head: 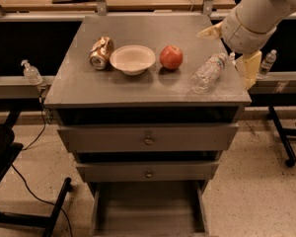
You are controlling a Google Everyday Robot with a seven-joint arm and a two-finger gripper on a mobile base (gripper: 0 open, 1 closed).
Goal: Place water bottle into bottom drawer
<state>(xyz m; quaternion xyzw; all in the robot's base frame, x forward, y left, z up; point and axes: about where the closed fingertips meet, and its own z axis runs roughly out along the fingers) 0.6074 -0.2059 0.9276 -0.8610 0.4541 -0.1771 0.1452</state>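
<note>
The water bottle (207, 73) is clear, crinkly plastic and lies on its side at the right of the grey cabinet top (89, 83), cap pointing to the back right. My gripper (230, 51) hovers at the cabinet's right edge, just beyond the bottle's cap end. It is open and empty, with one tan finger (209, 32) behind the bottle and the other tan finger (249, 68) off the right edge. The bottom drawer (148, 206) is pulled out at the cabinet's foot, its flat grey tray bare.
On the cabinet top stand a lying can (101, 52), a white bowl (132, 58) and a red apple (171, 57). The two upper drawers (148, 139) are slightly out. A small smooth bottle (268, 63) is at right, a pump bottle (30, 72) at left. Stand legs flank the cabinet.
</note>
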